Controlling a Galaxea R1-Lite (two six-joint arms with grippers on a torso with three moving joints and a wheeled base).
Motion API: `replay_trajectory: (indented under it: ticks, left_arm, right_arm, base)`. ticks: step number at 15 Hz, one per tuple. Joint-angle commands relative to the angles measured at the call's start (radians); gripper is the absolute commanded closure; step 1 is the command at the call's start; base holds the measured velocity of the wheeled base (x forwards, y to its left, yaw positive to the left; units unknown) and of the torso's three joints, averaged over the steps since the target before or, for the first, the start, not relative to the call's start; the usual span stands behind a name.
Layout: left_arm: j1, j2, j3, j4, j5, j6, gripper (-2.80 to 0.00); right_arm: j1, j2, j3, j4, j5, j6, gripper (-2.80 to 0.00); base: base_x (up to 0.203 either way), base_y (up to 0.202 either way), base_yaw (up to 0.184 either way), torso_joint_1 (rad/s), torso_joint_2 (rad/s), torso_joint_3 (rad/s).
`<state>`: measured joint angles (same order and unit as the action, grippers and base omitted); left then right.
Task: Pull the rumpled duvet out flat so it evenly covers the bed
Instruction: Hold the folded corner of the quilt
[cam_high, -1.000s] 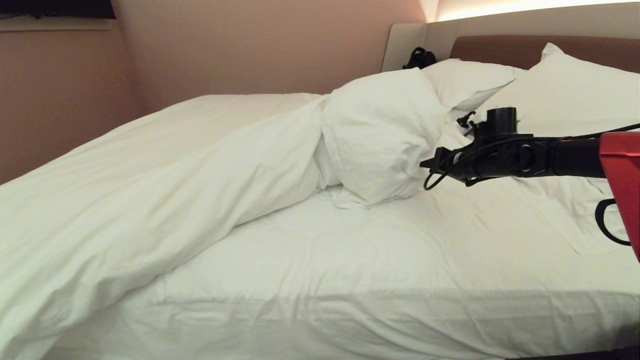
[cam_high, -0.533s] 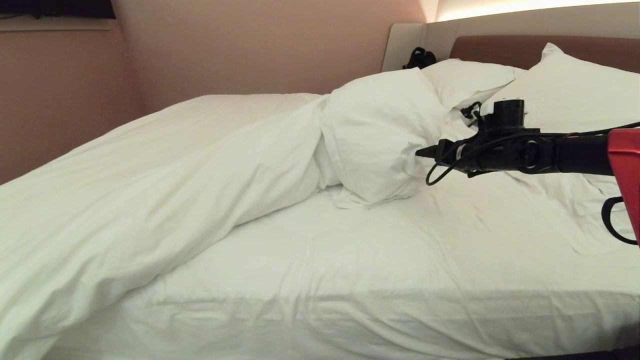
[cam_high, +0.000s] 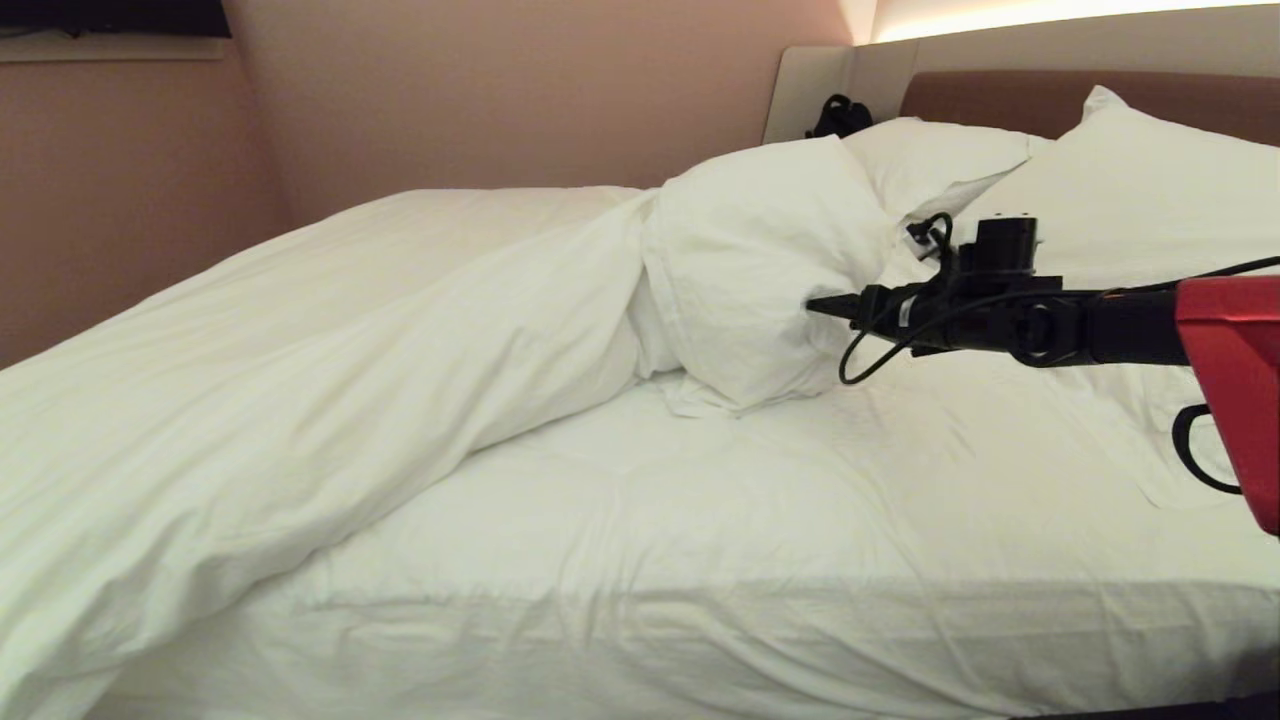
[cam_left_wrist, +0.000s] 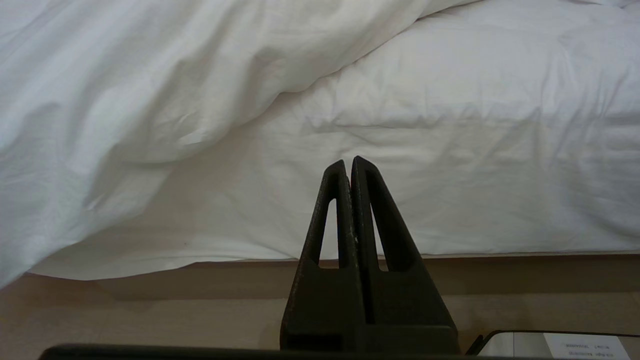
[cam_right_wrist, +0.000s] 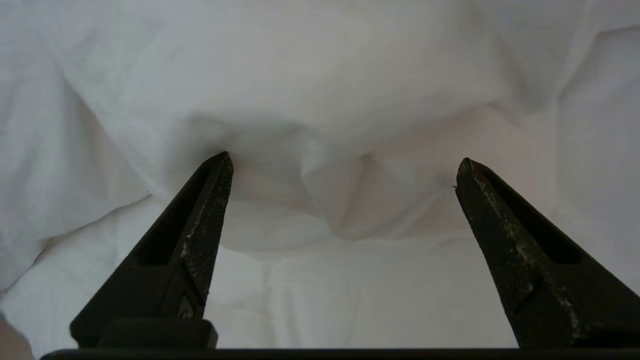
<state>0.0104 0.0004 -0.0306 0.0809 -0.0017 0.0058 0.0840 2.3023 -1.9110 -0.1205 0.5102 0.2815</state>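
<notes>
The right gripper (cam_high: 815, 303), jaws spread wide, points at the duvet (cam_high: 760, 270) bunched centre-frame, apparently to grab it; the left gripper (cam_left_wrist: 348, 167) hangs closed.

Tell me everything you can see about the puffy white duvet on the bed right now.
The puffy white duvet, in a soft wrinkled cotton-looking cover, lies rumpled along the far and left side of the low white-sheeted bed, leaving the near mattress bare. Its head end is bunched into a tall folded lump near the white pillows. Its left part spills over the bed's near edge. The open right gripper points at the lump's folds, gripping nothing.
</notes>
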Motion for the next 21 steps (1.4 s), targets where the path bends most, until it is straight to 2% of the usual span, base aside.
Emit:
replay_trajectory:
  ticks: [1,4,10,16,21]
  left_arm:
    - [0.000,0.000,0.000,0.000,0.000,0.000,0.00]
    - [0.000,0.000,0.000,0.000,0.000,-0.001,0.00]
    - [0.000,0.000,0.000,0.000,0.000,0.000,0.00]
    - [0.000,0.000,0.000,0.000,0.000,0.000,0.00]
    - [0.000,0.000,0.000,0.000,0.000,0.000,0.00]
  right_arm:
    - [-0.001,0.045,0.010,-0.090,0.129,-0.001,-2.80]
    - [0.001,0.123,0.016,-0.249,0.136,-0.017,-2.80]
    - [0.011,0.154,-0.015,-0.304,0.128,-0.037,-2.80]
    - [0.029,0.158,-0.016,-0.295,0.025,-0.042,-2.80]
    - [0.046,0.154,-0.016,-0.219,0.021,-0.074,-2.80]
  base:
    - [0.000,0.000,0.000,0.000,0.00,0.000]
    - [0.000,0.000,0.000,0.000,0.00,0.000]
    - [0.000,0.000,0.000,0.000,0.00,0.000]
    - [0.000,0.000,0.000,0.000,0.00,0.000]
    - [0.000,0.000,0.000,0.000,0.00,0.000]
